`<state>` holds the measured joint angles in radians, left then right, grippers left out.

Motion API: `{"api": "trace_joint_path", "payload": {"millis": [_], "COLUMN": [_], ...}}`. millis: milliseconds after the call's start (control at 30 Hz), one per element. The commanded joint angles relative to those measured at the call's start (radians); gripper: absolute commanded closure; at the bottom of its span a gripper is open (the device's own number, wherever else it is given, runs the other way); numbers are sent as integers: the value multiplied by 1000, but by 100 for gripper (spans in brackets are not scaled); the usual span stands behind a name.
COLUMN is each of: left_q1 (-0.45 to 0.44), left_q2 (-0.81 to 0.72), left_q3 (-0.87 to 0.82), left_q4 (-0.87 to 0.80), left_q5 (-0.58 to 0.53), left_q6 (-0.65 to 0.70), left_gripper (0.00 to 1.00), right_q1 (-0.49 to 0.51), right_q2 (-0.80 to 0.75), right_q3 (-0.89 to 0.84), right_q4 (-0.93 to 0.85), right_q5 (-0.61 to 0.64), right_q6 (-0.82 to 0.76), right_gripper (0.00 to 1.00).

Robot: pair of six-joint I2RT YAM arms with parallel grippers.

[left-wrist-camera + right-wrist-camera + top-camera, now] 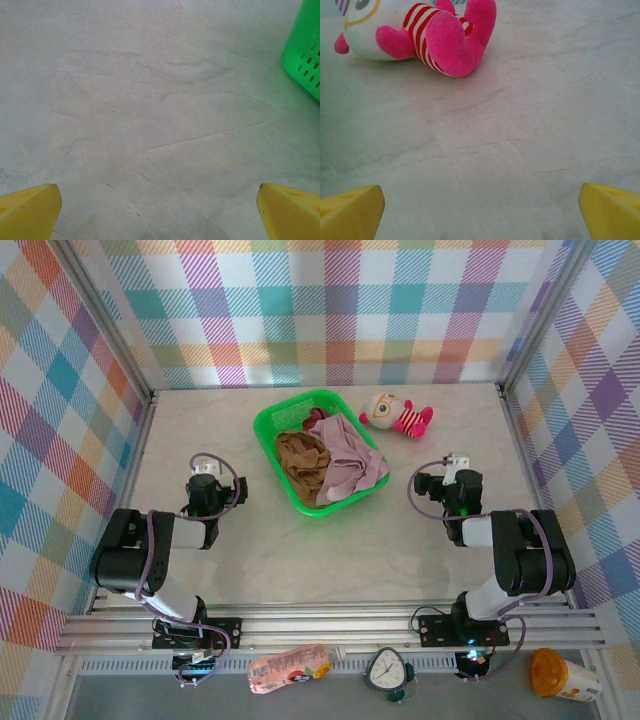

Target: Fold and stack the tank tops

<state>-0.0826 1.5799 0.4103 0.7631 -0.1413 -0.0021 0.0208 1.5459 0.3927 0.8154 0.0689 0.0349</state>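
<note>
Arms rest folded back, flanking the basket (268, 430); left fingers (27, 210) and right fingers (350, 212) spread wide, holding nothing.

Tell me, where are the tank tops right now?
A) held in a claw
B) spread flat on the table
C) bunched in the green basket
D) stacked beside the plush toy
C: the tank tops lie crumpled inside the green basket.

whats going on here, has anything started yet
Nothing is being handled yet. The left gripper and right gripper both sit open above the table, holding nothing. The tan-brown tank top and mauve-pink tank top lie crumpled in the green basket, unfolded. A striped plush toy lies right of the basket.
</note>
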Motion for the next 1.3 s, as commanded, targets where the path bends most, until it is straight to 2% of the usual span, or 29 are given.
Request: {"api": "trace_joint_path", "payload": {"millis": [0, 367, 500, 600, 733, 867, 967, 1067, 1133, 1267], "left_q1": [7, 7, 9, 2, -23, -36, -59, -124, -169, -249], "left_q2": [-18, -17, -16, -32, -147, -250, -305, -313, -291, -217], "left_q3": [12, 13, 23, 28, 168, 318, 422, 518, 584, 693], "left_q4": [40, 36, 20, 2, -322, -600, -797, -978, -1111, -1275], "left_q5": [-5, -5, 56, 21, -20, -23, -28, -103, -94, -62], "left_q6": [19, 19, 39, 38, 50, -20, -139, -302, -380, -565], "left_gripper": [0, 0, 0, 0, 0, 0, 0, 0, 0, 1], "right_q1": [4, 1, -1, -3, -2, -2, -1, -1, 4, 40], "right_q2": [-10, -7, -7, -23, -130, -229, -299, -316, -308, -283], "right_q3": [10, 14, 15, 17, 74, 107, 167, 263, 331, 445], "right_q4": [33, 27, 25, 14, -173, -306, -461, -651, -768, -935], "right_q5": [-19, -23, -29, -15, -37, -86, -203, -364, -478, -543], "right_q6": [-18, -18, -16, -11, -22, -28, -23, -16, -19, -28], "right_gripper": [1, 1, 1, 1, 1, 1, 1, 1, 1, 0]}}
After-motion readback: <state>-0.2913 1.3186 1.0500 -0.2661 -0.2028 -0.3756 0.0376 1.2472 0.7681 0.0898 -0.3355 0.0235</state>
